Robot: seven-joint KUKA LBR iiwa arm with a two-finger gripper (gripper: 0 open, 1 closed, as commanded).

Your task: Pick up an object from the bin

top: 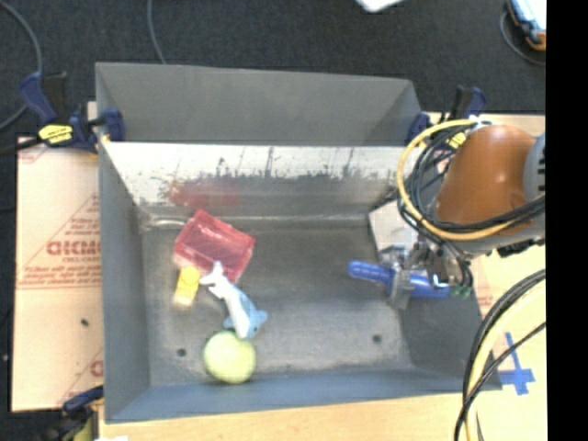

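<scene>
Camera view: a blue stick-like thing [369,271] lies on the floor of the bin [124,320] at the right, its middle at the gripper's fingers. Whether the gripper is open or closed cannot be told. The arm's orange cover [482,177] leans over the right wall.

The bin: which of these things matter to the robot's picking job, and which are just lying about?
In the job: the grey bin it picks from; the pincer, low at its right side.
Lying about, all at the left, apart from the pincer: pink block, small yellow block, white-and-blue toy, yellow-green ball. Any could be picked.
</scene>
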